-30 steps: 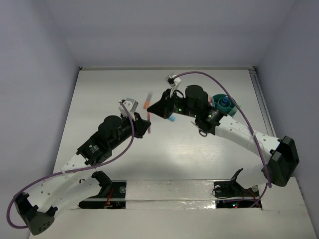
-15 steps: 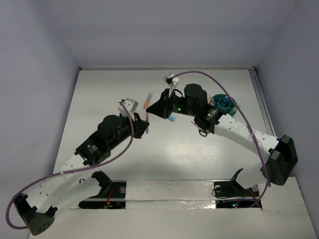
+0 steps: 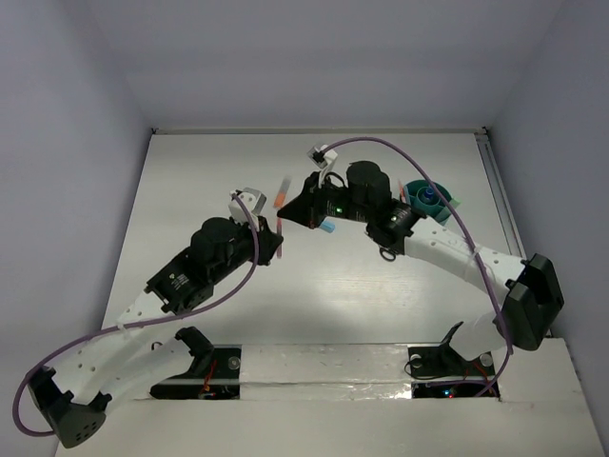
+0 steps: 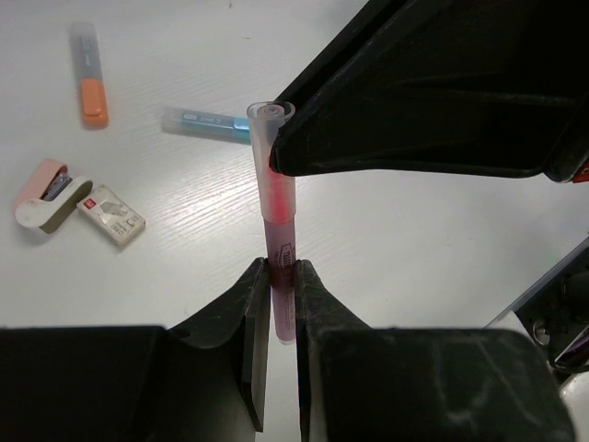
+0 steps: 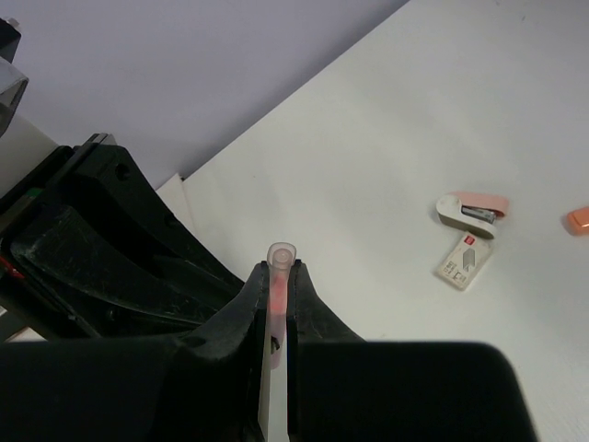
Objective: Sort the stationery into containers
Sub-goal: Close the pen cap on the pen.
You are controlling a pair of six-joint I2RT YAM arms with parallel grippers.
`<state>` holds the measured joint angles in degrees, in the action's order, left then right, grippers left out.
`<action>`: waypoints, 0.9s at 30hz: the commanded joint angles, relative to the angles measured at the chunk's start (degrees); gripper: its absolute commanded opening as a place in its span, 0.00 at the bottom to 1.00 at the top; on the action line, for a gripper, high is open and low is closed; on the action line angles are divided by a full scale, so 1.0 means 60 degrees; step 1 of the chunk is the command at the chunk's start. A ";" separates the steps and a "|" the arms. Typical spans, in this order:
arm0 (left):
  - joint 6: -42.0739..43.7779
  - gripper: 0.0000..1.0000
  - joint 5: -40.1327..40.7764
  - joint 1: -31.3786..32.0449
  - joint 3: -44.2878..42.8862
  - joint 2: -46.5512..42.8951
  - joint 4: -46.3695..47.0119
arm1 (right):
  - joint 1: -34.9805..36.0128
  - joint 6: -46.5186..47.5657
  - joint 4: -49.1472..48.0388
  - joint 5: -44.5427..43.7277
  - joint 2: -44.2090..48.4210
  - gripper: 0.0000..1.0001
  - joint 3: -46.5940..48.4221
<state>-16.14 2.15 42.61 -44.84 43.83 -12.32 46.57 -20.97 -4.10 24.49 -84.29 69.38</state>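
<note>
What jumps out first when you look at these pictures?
The left gripper and the right gripper both clamp one pink pen, near the middle of the table. A teal cup with something blue inside sits farther right.

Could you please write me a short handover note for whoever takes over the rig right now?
Left claw: shut on the pink pen, low on its barrel.
Right claw: shut on the same pen near its clear end; it stands upright between both, mid-handover.
Teal cup: right side of the table, something blue inside.
Loose on the table: orange marker, blue-capped pen, pink-and-white piece, white eraser.
Done: at least one item cupped. Left: free the left claw, cup the pen, then the rest.
</note>
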 commanded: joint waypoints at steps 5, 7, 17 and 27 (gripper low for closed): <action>-0.0034 0.00 0.0140 -0.0451 -0.1389 -0.0319 0.3092 | 0.0631 0.0463 0.1815 -0.0081 0.0161 0.00 -0.1236; -0.0151 0.00 -0.0036 -0.0451 -0.1462 -0.0231 0.3137 | 0.0807 0.0478 0.1505 -0.0959 0.0483 0.00 -0.1631; -0.0035 0.00 -0.0095 -0.0553 -0.1712 0.0033 0.3181 | 0.1188 0.0726 0.1195 -0.1108 0.0835 0.00 -0.2204; -0.0225 0.00 -0.0608 -0.0642 -0.1579 0.0019 0.3401 | 0.1292 0.0742 0.1709 -0.1708 0.0427 0.00 -0.1882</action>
<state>-16.78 -4.82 40.53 -47.66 46.39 -13.32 51.75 -17.74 -12.53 11.49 -77.45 60.55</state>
